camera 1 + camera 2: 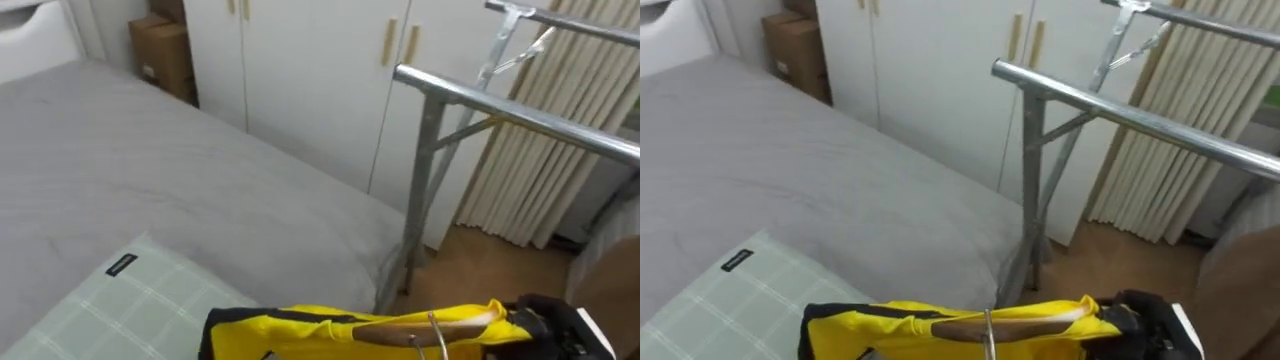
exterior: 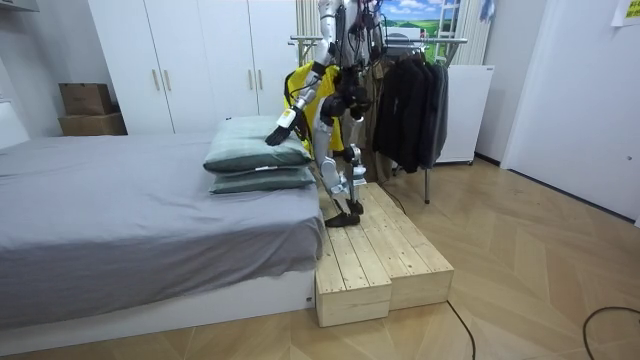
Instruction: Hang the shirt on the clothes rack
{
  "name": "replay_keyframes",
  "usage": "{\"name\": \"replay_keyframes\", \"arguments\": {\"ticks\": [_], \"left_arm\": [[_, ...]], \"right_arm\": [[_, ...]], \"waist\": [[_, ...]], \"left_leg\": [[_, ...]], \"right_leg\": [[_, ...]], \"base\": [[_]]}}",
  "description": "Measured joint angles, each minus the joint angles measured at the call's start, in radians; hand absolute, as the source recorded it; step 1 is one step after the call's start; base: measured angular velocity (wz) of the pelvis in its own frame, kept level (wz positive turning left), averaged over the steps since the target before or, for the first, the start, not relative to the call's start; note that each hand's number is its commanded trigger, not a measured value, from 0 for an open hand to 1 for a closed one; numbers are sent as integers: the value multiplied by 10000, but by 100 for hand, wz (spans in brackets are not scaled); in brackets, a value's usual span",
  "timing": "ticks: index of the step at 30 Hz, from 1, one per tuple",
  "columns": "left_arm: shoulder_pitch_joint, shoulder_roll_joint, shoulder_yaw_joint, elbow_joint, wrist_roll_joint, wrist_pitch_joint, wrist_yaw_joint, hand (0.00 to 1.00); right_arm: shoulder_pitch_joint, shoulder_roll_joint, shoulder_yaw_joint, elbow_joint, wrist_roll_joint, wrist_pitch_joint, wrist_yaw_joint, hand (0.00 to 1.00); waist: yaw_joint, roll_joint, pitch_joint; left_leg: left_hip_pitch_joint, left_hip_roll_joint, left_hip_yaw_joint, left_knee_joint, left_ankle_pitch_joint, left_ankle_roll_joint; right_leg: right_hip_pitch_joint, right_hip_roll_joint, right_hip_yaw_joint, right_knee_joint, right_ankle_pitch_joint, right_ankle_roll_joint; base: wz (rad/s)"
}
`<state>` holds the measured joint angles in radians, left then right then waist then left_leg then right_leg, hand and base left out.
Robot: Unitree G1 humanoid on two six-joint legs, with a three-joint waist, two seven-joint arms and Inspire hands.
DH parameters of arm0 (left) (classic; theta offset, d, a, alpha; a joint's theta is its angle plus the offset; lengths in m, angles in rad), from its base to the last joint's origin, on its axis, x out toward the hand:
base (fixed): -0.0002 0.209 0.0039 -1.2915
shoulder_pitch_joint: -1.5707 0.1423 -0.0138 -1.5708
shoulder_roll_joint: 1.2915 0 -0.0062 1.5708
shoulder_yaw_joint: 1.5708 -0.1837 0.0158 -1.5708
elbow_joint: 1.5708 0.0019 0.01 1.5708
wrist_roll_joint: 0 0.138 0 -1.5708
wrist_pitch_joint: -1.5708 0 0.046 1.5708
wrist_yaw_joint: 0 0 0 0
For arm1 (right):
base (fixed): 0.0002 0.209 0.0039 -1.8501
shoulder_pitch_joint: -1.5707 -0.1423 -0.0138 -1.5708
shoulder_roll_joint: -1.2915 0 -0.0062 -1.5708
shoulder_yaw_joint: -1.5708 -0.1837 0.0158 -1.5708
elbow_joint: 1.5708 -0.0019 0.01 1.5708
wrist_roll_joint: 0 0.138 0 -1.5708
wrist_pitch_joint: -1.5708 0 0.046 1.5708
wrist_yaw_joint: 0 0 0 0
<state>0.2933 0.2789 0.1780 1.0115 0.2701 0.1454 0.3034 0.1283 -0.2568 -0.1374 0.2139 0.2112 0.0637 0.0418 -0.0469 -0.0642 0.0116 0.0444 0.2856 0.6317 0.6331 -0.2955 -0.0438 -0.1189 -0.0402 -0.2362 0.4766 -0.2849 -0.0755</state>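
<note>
A yellow garment (image 1: 300, 330) with dark trim lies over a wooden hanger (image 1: 430, 328) at the bottom of the eye views; the hanger's metal hook (image 1: 437, 335) stands up at its middle. My right hand (image 1: 548, 318) is curled on the hanger's right end, low and well short of the metal rack rail (image 1: 520, 115) that runs down to the right. In the room view I stand on a wooden platform (image 2: 375, 255) between bed and rack, with the yellow garment (image 2: 295, 95) at waist height. My left hand (image 2: 273, 137) hangs over the stacked pillows (image 2: 255, 155).
A grey bed (image 1: 150, 190) stretches to my left, with a pale green checked pillow (image 1: 120, 305) close below. White wardrobe doors (image 1: 300, 70) stand ahead, with cardboard boxes (image 1: 165, 50) beside them. Dark coats (image 2: 410, 110) hang on the rack, and a beige curtain (image 1: 560, 150) is behind it.
</note>
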Motion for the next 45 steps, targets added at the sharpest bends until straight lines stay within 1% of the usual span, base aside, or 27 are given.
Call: {"name": "replay_keyframes", "arguments": {"ticks": [1,2,3,4,5,6,7,8,10,11,14,15,17,18,19,20,21,22,23,25,26,29,34,36,38,41,45], "left_arm": [[67,-110,68,0,-15,121,2,0],[67,-196,79,-15,-6,211,19,0],[67,-249,92,-22,-5,241,65,0],[67,-404,157,-22,-5,319,214,0],[70,-588,283,-22,-3,405,363,0],[74,-675,362,-22,-3,451,427,0],[69,-763,363,-31,-3,480,558,0],[65,-794,307,-29,-11,478,615,0],[-104,-781,239,-38,-12,450,621,0],[-270,-780,238,-29,-53,537,667,0],[-311,-842,107,-30,-61,663,877,0],[-311,-847,105,-30,-60,699,876,0],[-305,-847,107,72,-60,774,865,0],[-305,-845,109,121,-60,778,862,0],[-316,-845,110,302,-60,778,861,0],[-304,-842,132,493,-61,778,866,0],[-304,-829,137,571,-72,780,873,0],[-310,-804,137,664,-132,780,891,0],[-314,-804,136,735,-168,780,929,0],[-286,-764,137,807,-252,780,953,0],[-215,-748,138,831,-358,783,993,0],[-137,-750,212,885,-439,898,1051,0],[-1,-766,344,883,-498,949,1282,0],[-13,-762,345,877,-495,949,1339,0],[-33,-764,348,852,-494,949,1423,0],[-68,-768,350,852,-494,949,1466,0],[-116,-770,315,821,-494,948,1510,0]], "right_arm": [[-92,-50,30,-23,-14,0,-8,100],[-113,-75,38,-44,-15,0,-93,100],[-121,-92,62,-67,-16,1,-126,100],[-170,-153,178,-134,-17,0,-173,100],[-261,-248,333,-171,-12,0,-158,100],[-335,-260,382,-174,-18,-1,-138,100],[-398,-246,416,-177,-24,-19,-77,100],[-385,-247,440,-172,-50,-27,-72,100],[-383,-244,548,-173,-135,-27,-189,100],[-382,-227,628,-171,-144,-26,-310,100],[-377,-163,777,-175,-138,-27,-515,100],[-378,-142,772,-176,-138,-27,-518,100],[-377,-137,796,-175,-175,-24,-456,100],[-378,-137,815,-174,-178,-9,-435,100],[-382,-136,868,-151,-150,5,-387,100],[-392,-136,1001,-148,-112,4,-374,100],[-392,-135,1072,-149,-86,3,-366,100],[-392,-134,1173,-148,-37,4,-304,100],[-391,-130,1187,-148,-32,5,-208,100],[-394,-117,1226,-149,-38,5,-141,100],[-392,-113,1331,-148,-39,6,-137,100],[-395,-88,1406,-168,-31,17,-189,100],[-455,-80,1565,-171,-33,18,-290,100],[-480,-45,1572,-171,-67,17,-255,100],[-491,33,1568,-214,-119,17,-184,100],[-495,52,1575,-242,-180,17,-158,100],[-504,52,1646,-247,-188,17,-112,100]], "waist": [[12,6,-17],[29,34,-42],[84,15,-33],[225,33,-28],[288,122,-36],[282,157,-39],[228,231,-47],[187,333,-74],[87,418,-125],[-82,389,-97],[-382,340,-21],[-400,344,-19],[-257,333,12],[-205,333,17],[109,332,25],[397,330,29],[399,325,29],[271,293,55],[250,297,66],[334,310,66],[397,313,66],[595,337,67],[581,354,58],[498,365,57],[485,368,54],[470,355,52],[469,317,54]], "left_leg": [[-74,-384,-922,-268,-127,-67],[-199,-973,-2051,-699,-291,-99],[-244,-1308,-2462,-982,-309,-118],[-326,-1836,-3087,-1680,-303,-116],[-470,-2233,-3776,-2264,-266,-58],[-588,-2362,-4102,-2481,-247,-26],[-829,-2467,-4554,-2807,-209,-2],[-883,-2453,-4550,-2857,23,106],[-887,-2438,-4407,-2931,380,278],[-908,-2441,-4373,-2931,572,403],[-909,-2434,-4062,-2960,548,440],[-935,-2413,-3932,-2966,548,463],[-913,-2438,-3547,-3084,605,540],[-887,-2425,-3454,-3113,611,553],[-705,-2347,-3093,-3210,579,539],[-537,-2249,-2741,-3234,489,492],[-516,-2220,-2696,-3214,451,466],[-505,-2208,-2723,-3248,453,457],[-491,-2245,-2714,-3306,467,432],[-439,-2181,-2682,-3472,514,349],[-319,-2101,-2513,-3640,539,309],[-139,-1941,-2137,-3754,513,188],[60,-1756,-2114,-3770,453,51],[28,-1796,-2550,-3771,452,48],[6,-1929,-3263,-3862,455,58],[28,-2062,-3762,-3967,494,116],[8,-2121,-3905,-3982,494,131]], "right_leg": [[27,83,401,89,-36,-75],[23,84,770,76,-2,-80],[-2,89,1022,62,27,-51],[-86,140,1552,-6,74,19],[-204,296,2077,-177,254,38],[-265,372,2291,-225,334,38],[-422,589,2688,-269,461,39],[-544,801,3015,-268,584,67],[-711,947,3238,-254,765,98],[-763,1008,3340,-255,862,168],[-875,1037,3504,-323,991,280],[-945,1022,3512,-310,1015,284],[-1140,1043,3722,-294,1170,237],[-1156,1053,3717,-302,1176,237],[-1175,1078,3645,-325,1229,193],[-1172,1038,3296,-376,1284,117],[-1164,989,3076,-412,1298,92],[-1128,989,2989,-474,1298,89],[-1089,1052,3032,-574,1318,56],[-985,1228,3266,-903,1450,12],[-871,1376,3485,-1149,1573,-9],[-782,1622,3762,-1382,1700,-116],[-490,1856,3950,-1587,1737,-162],[-392,1859,3879,-1711,1741,-169],[-307,1873,3871,-1842,1735,-169],[-221,1828,3822,-1878,1741,-179],[-248,1783,3780,-1973,1754,-122]], "base": [[-83],[-88],[-107],[-129],[-134],[-126],[-117],[-110],[-82],[-52],[-28],[-22],[-34],[-58],[-88],[-90],[-50],[-7],[0],[-24],[-39],[-41],[-5],[16],[8],[7],[5]]}}
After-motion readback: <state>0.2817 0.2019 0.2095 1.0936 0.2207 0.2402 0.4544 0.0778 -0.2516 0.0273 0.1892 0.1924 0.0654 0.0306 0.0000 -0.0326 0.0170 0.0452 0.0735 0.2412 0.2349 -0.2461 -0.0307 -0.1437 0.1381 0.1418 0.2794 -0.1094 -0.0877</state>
